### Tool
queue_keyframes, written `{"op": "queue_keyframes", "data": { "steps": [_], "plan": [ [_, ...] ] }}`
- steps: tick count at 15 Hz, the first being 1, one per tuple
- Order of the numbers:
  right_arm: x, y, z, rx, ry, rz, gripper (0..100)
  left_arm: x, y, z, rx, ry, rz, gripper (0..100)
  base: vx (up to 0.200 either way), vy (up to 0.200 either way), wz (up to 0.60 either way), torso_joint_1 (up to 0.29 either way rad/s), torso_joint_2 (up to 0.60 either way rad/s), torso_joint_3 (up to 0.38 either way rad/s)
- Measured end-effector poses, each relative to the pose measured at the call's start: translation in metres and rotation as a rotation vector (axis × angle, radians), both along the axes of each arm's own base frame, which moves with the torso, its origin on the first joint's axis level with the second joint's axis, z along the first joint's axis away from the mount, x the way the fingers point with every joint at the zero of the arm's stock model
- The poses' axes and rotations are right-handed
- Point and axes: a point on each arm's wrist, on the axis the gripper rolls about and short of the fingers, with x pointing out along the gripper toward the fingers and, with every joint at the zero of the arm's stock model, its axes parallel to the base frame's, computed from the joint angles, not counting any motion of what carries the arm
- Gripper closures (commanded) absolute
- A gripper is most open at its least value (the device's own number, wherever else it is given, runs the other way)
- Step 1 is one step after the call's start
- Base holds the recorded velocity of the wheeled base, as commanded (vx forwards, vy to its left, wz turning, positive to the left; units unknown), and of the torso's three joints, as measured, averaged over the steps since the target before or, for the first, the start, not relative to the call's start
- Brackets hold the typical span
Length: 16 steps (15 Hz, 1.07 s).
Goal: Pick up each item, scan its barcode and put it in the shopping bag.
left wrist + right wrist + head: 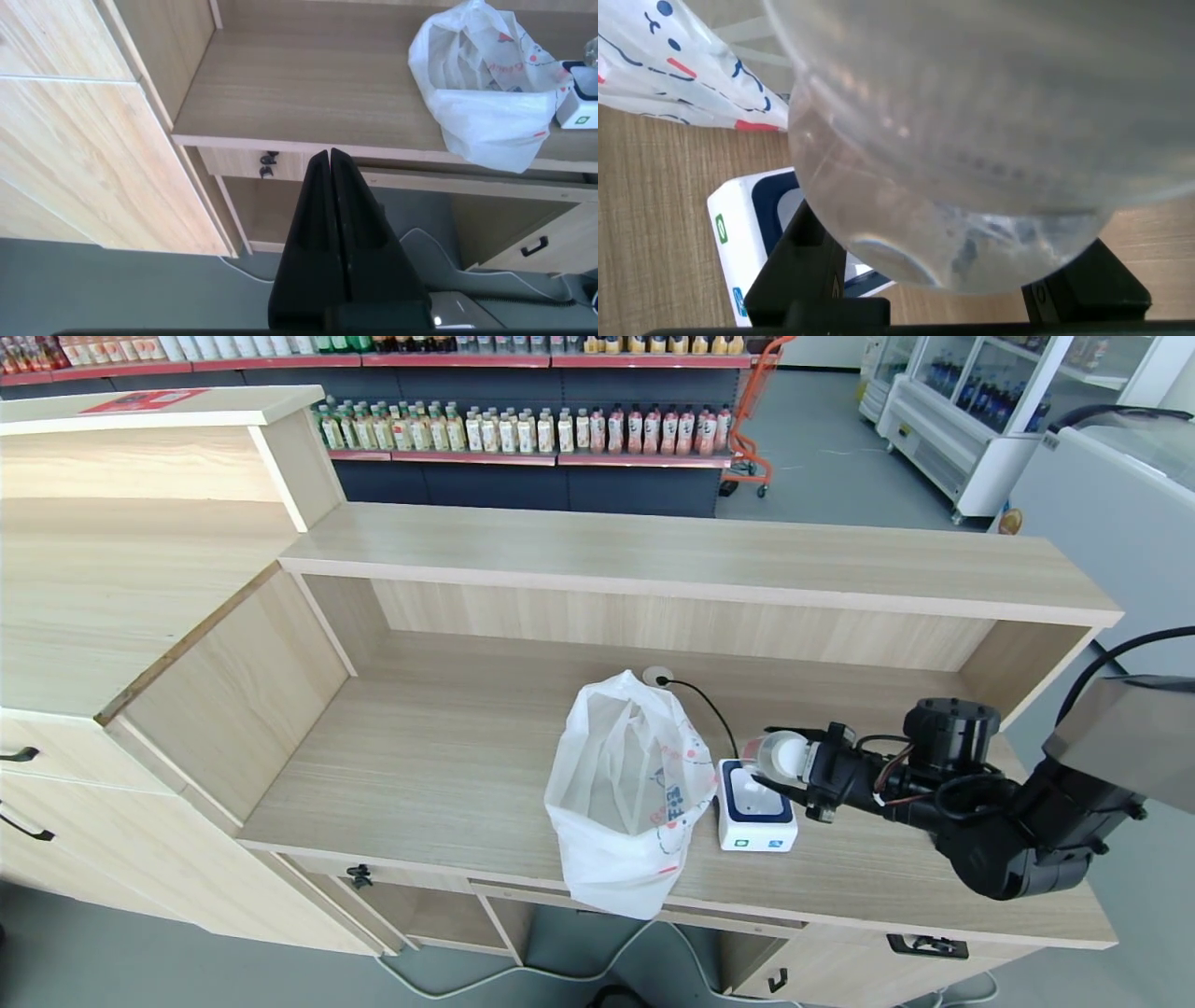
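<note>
Nearest the lens was a clear round container [971, 140] with something pale inside. The right gripper [789, 761] had its fingers clamped on the container's sides. It hung just above the white and blue scanner [756, 807], which stood on the wooden counter [448, 765] toward the right. Just left of the scanner, and touching it or nearly so, the white shopping bag [624, 793] stood with its mouth open, its lower part sagging over the counter's near edge. A black cable [705, 705] ran from the scanner to a hole at the far side. The left gripper [329, 205] hung high, off the counter's near left side, fingers pressed together on nothing.

By my reading the pick-up was done and the scan was in hand. Bagging remained. Whether the bag already held anything could not be told.
</note>
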Motion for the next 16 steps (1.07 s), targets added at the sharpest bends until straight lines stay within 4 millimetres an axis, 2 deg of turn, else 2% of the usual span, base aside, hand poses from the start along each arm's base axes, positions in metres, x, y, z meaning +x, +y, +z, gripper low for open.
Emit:
{"op": "queue_keyframes", "data": {
  "steps": [16],
  "plan": [
    [0.004, 0.002, -0.012, -0.035, -0.007, 0.014, 100, 0.000, 0.000, 0.000, 0.000, 0.000, 0.000, 100, 0.000, 0.000, 0.00, 0.000, 0.00, 0.000]
  ]
}}
